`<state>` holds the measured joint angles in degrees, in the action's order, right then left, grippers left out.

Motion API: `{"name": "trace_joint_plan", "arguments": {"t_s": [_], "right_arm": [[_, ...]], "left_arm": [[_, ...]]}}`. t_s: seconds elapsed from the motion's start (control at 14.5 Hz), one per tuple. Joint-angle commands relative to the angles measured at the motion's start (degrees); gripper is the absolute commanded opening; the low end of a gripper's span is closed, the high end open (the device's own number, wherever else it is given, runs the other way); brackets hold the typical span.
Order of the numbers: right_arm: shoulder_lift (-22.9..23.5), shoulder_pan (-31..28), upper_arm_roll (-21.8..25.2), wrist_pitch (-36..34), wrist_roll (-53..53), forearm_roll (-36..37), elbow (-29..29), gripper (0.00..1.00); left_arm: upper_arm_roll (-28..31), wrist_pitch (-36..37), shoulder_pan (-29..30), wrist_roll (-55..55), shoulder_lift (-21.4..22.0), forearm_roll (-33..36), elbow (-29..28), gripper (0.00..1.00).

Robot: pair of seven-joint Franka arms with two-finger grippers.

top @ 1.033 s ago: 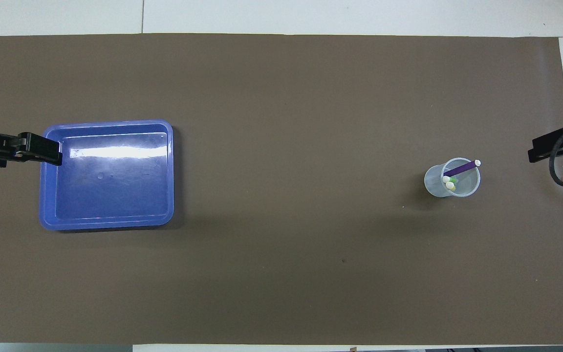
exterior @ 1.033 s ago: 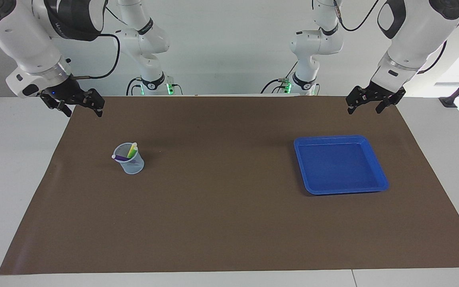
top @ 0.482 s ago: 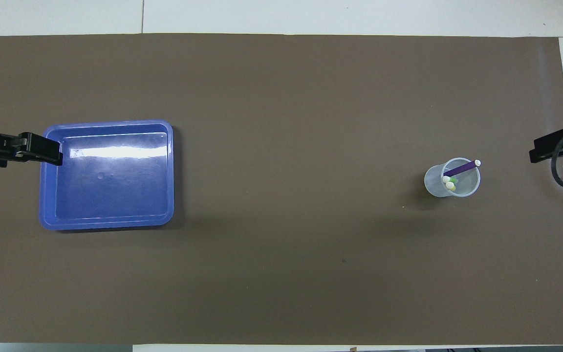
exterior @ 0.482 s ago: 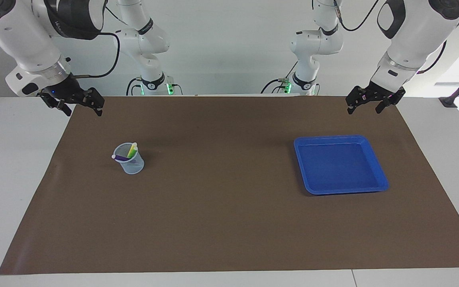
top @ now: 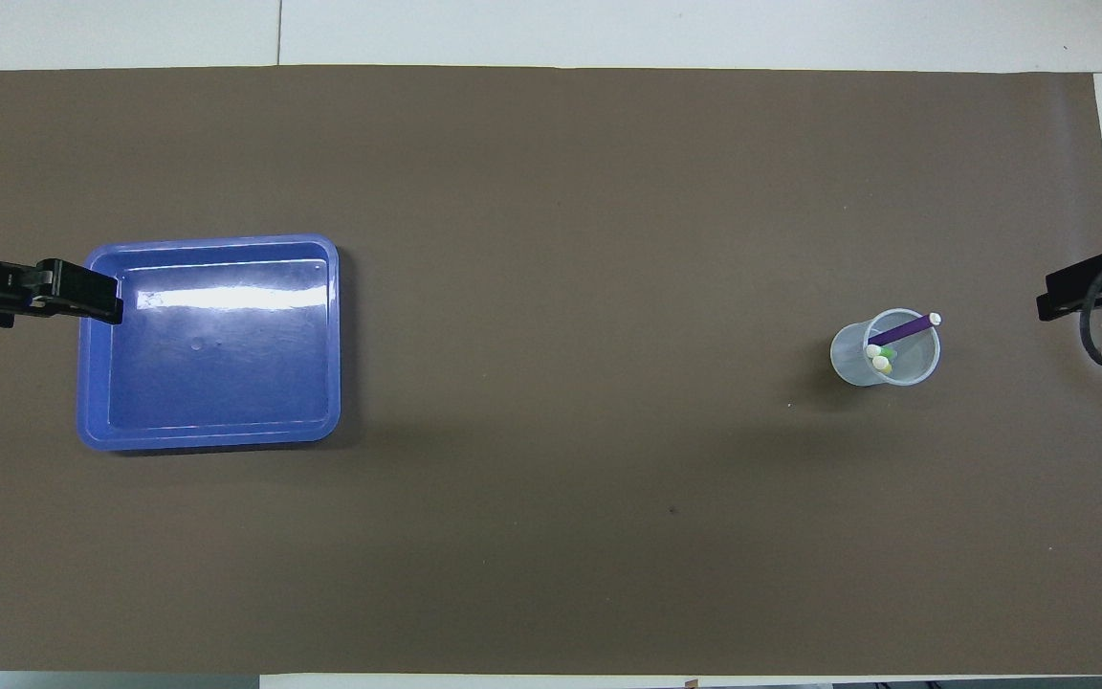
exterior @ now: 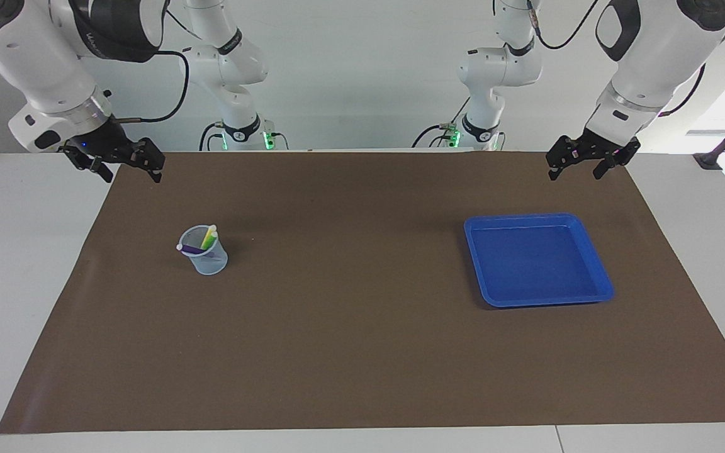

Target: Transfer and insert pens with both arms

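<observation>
**A:** Since you asked for status: your brown mat (exterior: pixel 362 352) carries just two items. The blue tray (exterior: pixel 596 277) at the left arm's end is bare. The clear cup (exterior: pixel 211 261) at the right arm's end holds all three pens.

**B:** So nothing left to move?

**A:** By my read, the insert job is done. The yellow pen (exterior: pixel 209 235) and green pen (exterior: pixel 211 241) stand leaning in the cup, pale tips up. The purple pen (top: pixel 900 331) lies slanted across the rim, its pale tip poking just over the edge. You could call that one marginal, though it is inside.

**B:** Grippers?

**A:** The left gripper (exterior: pixel 583 165) hangs over the mat's edge nearest the robots, above the tray's end, with its fingers spread wide and nothing between them. The right gripper (exterior: pixel 126 168) hangs over the mat's short edge at its own end, likewise wide and carrying nothing. Neither touches the cup, a pen or the tray. Both arms look parked to me, so you're likely at the end of the run.
</observation>
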<state>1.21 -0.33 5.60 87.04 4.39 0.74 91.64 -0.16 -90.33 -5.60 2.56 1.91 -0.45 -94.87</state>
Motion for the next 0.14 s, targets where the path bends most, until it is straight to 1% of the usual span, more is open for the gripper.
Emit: {"name": "trace_joint_plan", "arguments": {"t_s": [0.0, 0.07], "right_arm": [[-0.5, 0.3, 0.3, -1.2, -1.1, -0.8, -0.2, 1.00], [-0.5, 0.3, 0.3, -1.1, -1.1, -0.8, -0.2, 1.00]], "left_arm": [[0.2, -0.9, -0.1, -0.4, 0.6, -0.5, -0.8, 1.00], [0.2, -0.9, -0.2, -0.4, 0.6, -0.5, -0.8, 1.00]]}}
